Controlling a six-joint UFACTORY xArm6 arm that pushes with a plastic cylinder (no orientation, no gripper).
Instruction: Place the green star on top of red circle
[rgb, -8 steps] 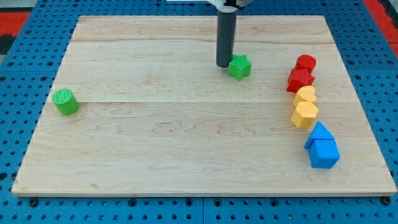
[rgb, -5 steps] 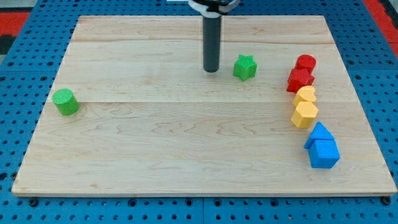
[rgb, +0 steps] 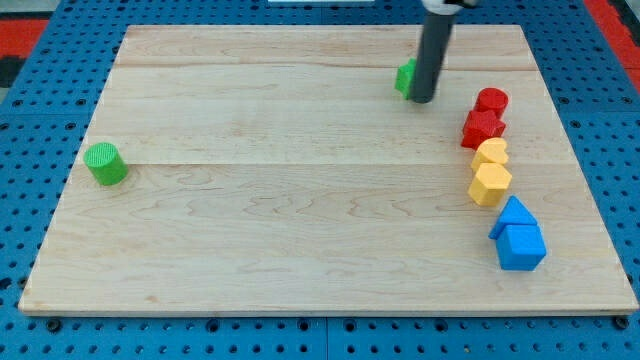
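Note:
The green star (rgb: 404, 77) lies near the view's top, right of the middle, mostly hidden behind my rod. My tip (rgb: 422, 99) is at the star's lower right edge, touching or nearly touching it. The red circle (rgb: 492, 101) sits to the right of the tip, at the head of a column of blocks along the board's right side.
Below the red circle lie a second red block (rgb: 481, 128), two yellow blocks (rgb: 490, 152) (rgb: 489, 184) and two blue blocks (rgb: 513, 213) (rgb: 521, 247). A green cylinder (rgb: 105, 163) stands at the view's left. The wooden board (rgb: 300, 220) ends in blue pegboard.
My rod swung left off the star, then moved right to its lower right side. The green star has shifted up and a little to the right.

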